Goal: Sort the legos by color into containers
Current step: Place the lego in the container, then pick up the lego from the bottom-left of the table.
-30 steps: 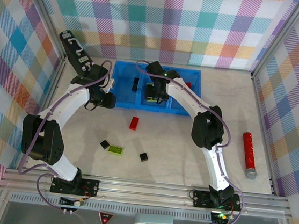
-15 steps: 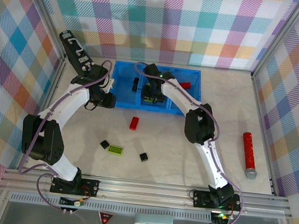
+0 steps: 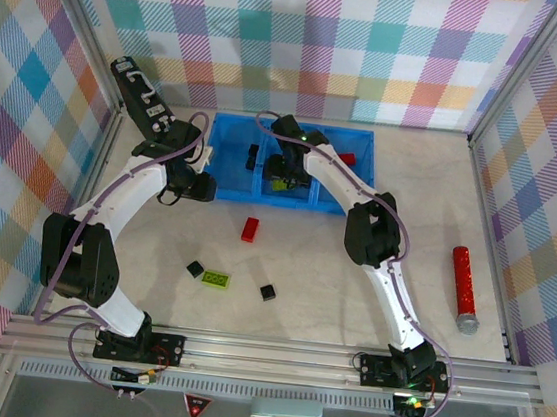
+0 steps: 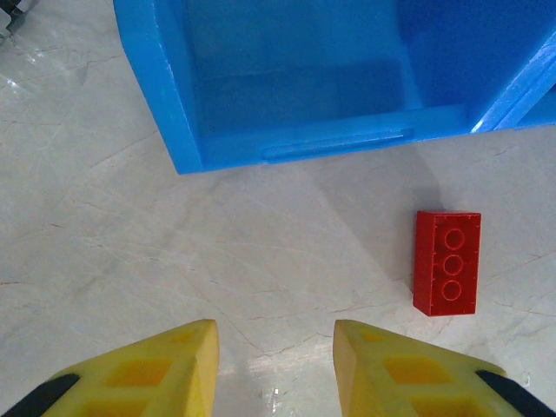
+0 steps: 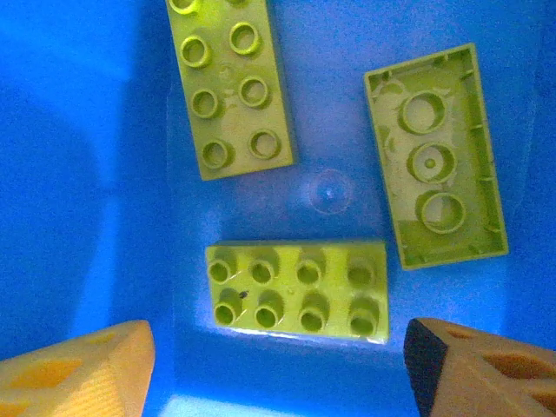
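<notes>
From above, you see the glossy blue bin (image 3: 225, 162) at the far side. A red brick (image 3: 249, 228), a lime brick (image 3: 216, 279) and two black cubes (image 3: 195, 269) lie on the marbled table (image 3: 320, 284).

Left wrist: your left gripper (image 4: 275, 339) is slightly parted and empty, near the bin's corner.

Right wrist: your right gripper (image 5: 278, 365) is spread wide over three studded lime bricks (image 5: 297, 291) on the bin floor, one upturned and hollow.

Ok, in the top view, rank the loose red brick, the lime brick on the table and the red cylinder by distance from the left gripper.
1. Red brick, just right of the left gripper.
2. Lime brick, further toward the near edge.
3. Red cylinder, far right side.
</notes>
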{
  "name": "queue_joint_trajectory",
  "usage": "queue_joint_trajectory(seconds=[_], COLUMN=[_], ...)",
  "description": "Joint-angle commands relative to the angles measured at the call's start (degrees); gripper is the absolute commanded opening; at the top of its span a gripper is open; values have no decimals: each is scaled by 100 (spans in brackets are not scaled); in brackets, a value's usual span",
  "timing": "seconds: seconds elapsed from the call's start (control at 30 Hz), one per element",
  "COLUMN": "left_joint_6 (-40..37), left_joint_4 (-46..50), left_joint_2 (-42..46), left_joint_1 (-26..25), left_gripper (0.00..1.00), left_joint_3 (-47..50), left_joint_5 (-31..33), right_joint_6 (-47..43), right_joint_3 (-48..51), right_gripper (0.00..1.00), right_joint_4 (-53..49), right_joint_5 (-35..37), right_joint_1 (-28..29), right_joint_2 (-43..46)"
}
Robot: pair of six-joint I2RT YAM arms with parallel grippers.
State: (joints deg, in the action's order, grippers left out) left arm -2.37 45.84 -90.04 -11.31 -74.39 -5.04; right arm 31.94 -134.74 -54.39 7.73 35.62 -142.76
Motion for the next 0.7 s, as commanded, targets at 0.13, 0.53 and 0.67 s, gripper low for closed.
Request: queue_joint_trajectory(seconds=[0.13,0.53,0.67], left_joint_6=[81,751,1091], left_joint_4=[14,734,836], left_joint_2=[-22,10,232], left_joint_1=[77,-79,-232], left_gripper=[40,42,43], left_joint_3=[17,-165,170], left_joint_5=[-120,-345,-259], right_joint_6=[-268,-611,-612], right_joint_3=[38,1627,2300], right_gripper=[77,73,72], right_joint_4=[-313,-192,-18], right_joint_5=[-92,-254,-287], right_joint_1=[15,224,313], right_joint_2=[782,2148,2623])
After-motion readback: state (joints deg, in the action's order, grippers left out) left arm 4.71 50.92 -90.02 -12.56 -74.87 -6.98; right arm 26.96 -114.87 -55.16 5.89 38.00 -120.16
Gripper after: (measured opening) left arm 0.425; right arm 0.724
